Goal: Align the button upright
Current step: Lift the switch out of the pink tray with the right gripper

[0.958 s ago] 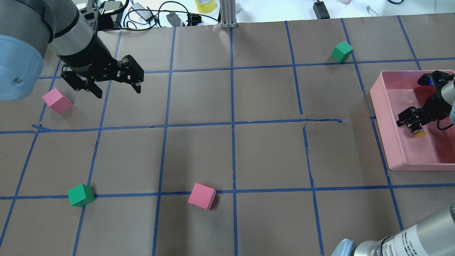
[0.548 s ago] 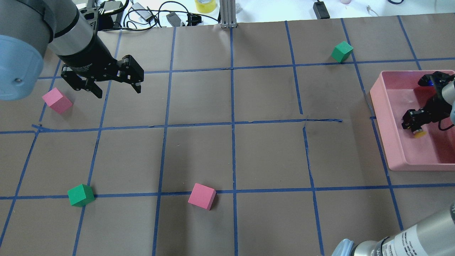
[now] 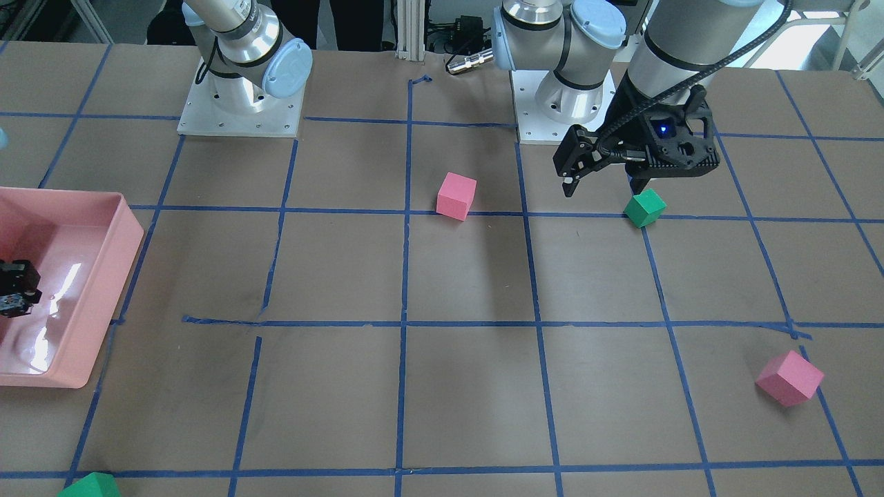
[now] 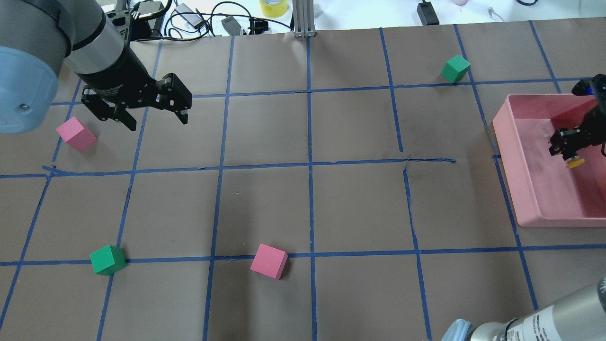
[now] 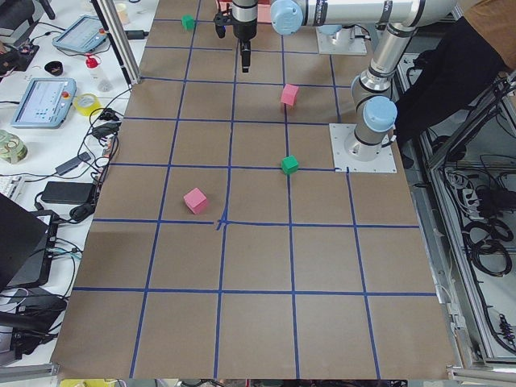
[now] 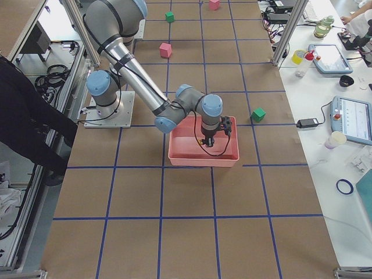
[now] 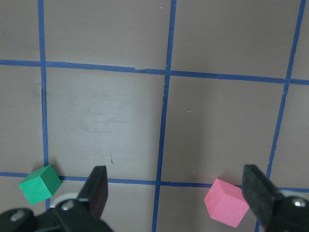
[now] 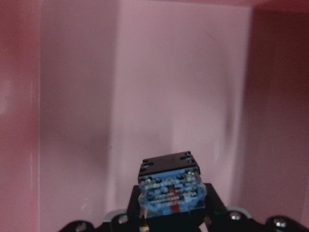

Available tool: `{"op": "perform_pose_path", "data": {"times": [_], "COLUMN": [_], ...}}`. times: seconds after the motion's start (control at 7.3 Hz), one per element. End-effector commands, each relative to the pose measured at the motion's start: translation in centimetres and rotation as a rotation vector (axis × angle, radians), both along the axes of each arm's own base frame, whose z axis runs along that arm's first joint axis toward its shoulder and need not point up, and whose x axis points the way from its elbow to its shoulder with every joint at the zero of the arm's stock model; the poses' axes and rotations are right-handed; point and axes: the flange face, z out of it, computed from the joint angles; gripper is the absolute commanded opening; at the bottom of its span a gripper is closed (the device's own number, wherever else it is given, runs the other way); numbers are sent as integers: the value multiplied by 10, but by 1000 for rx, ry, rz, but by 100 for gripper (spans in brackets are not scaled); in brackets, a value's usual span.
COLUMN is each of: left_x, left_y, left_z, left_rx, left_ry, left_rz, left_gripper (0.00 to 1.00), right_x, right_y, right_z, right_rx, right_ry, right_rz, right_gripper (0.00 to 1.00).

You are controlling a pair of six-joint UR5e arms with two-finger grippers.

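Observation:
The button hangs in my right gripper [image 4: 566, 148] inside the pink tray [image 4: 504, 142]. Its yellow cap [image 4: 575, 163] shows just below the fingers in the overhead view. In the right wrist view its block base [image 8: 169, 191] faces the camera between the shut fingers, with the cap hidden behind it and the tray floor [image 8: 169, 72] beyond. The front view shows only the gripper's edge [image 3: 15, 288] in the tray [image 3: 131, 235]. My left gripper [image 4: 156, 121] hovers open and empty at the far left, also seen in the front view [image 3: 604, 186] and the left wrist view [image 7: 176, 193].
A pink cube [image 4: 75, 134] lies beside my left gripper. A green cube [image 4: 108, 260] and a pink cube [image 4: 269, 261] sit near the front. Another green cube [image 4: 455, 68] lies beyond the tray. Cables and tape clutter the table's far edge.
My right gripper has moved right and farther back inside the tray, carrying the button with it. The left arm has not moved.

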Motion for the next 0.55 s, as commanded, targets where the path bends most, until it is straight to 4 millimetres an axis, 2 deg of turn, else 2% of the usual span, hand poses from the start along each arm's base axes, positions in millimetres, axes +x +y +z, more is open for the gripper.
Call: {"op": "perform_pose_path", "data": {"times": [0.0,0.14,0.27,0.41], "left_x": [0,0,0,0], "left_y": [0,0,0,0], "left_z": [0,0,0,0], "left_rx": [0,0,0,0], "left_ry": [0,0,0,0], "left_rz": [-1,-1,-1,-1], "left_gripper": [100,100,100,100], "right_x": [11,36,80,131], "right_y": [-24,-40,-56,-65], "right_z": [95,130,148,153], "right_rx": [1,5,-4,-12], "right_ry": [4,31,62,65], "right_rz": [32,58,59,54], "right_gripper": [0,0,0,0]}}
